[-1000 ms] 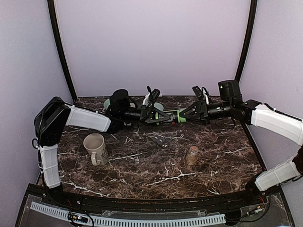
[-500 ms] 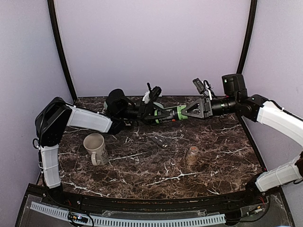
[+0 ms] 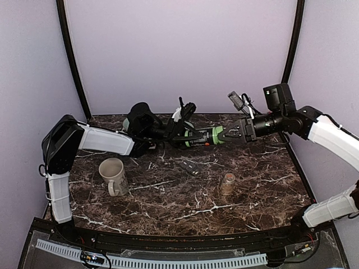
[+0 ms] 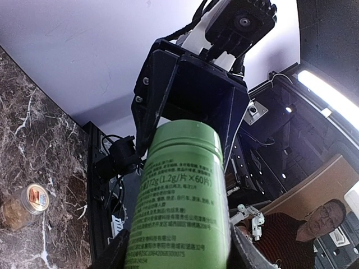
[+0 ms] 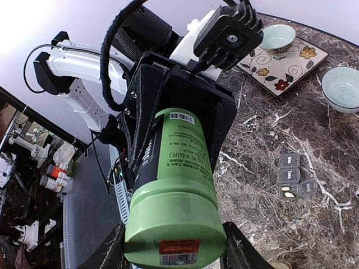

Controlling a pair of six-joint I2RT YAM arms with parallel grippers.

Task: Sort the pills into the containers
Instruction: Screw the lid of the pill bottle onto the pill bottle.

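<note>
While clamped between left hand (image 3: 189,136) and right hand (image 3: 224,135), green bottle (image 3: 202,137) lies level; cap (image 3: 216,135) rightward.

The bottle (image 3: 201,136), spanning between the left arm (image 3: 104,140) and right arm (image 3: 328,137), bars the back of the surface (image 3: 168,210), while in front a mug (image 3: 114,175), a jar (image 3: 227,182) and a pill box (image 3: 190,167) (all low) stand well apart, leaving wide lanes between.

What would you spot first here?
A green pill bottle held sideways in the air over the back of the table, with the left pincer on its body and the right pincer on its cap end. Below sit a beige mug at the left and a small jar toward the right.
</note>
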